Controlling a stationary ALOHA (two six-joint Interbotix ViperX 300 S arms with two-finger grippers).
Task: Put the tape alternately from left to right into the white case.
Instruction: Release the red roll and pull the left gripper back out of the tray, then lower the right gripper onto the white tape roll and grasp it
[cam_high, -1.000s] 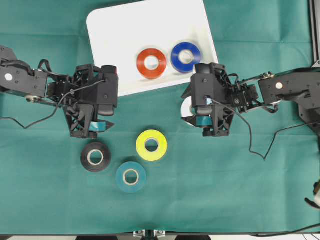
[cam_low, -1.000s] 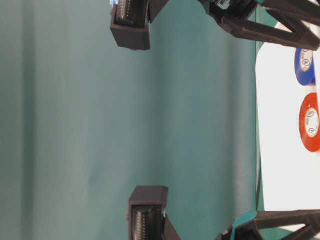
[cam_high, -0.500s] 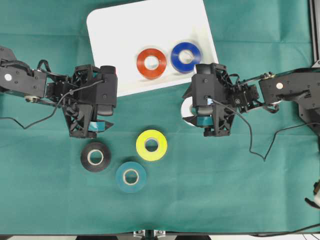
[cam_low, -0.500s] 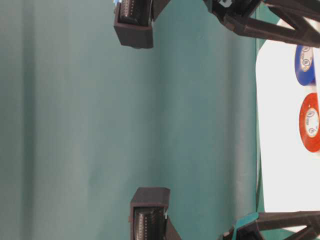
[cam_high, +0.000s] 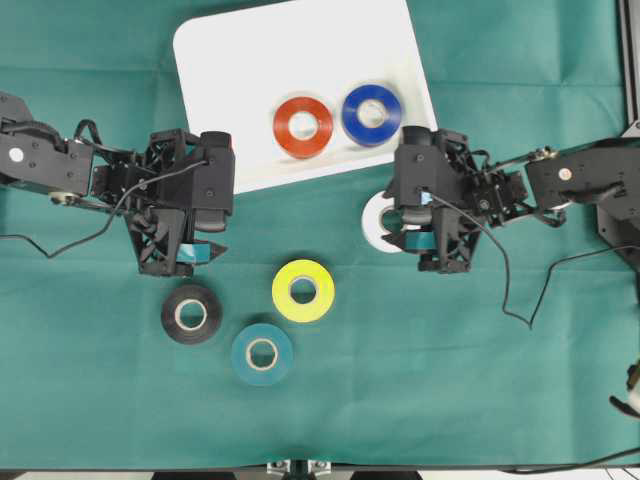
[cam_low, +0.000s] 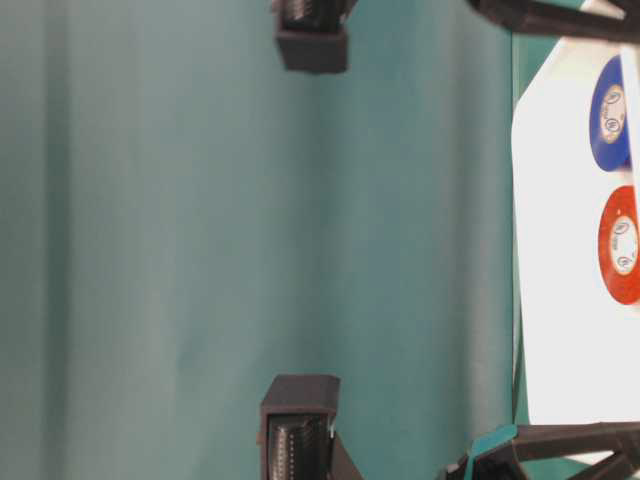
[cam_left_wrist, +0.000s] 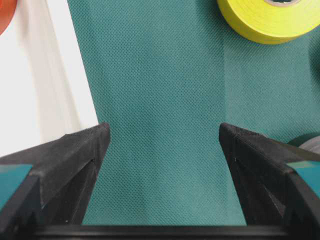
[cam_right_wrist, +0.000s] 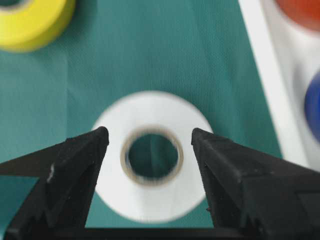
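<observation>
Overhead | both pincers wide, holding nothing | right pincer (cam_high: 412, 229) over white tape (cam_high: 375, 222) | core print unreadable

A dark green woven cloth (cam_high: 480, 390) covers the whole work surface, with a fine dotted weave visible up close and a few soft folds running across it. Light falls evenly, leaving only faint shadows. A thin black cable (cam_high: 520, 300) trails over the cloth on the right. Along the right edge runs a narrow grey metal rail (cam_high: 631, 60). No walls, floor or windows show.
</observation>
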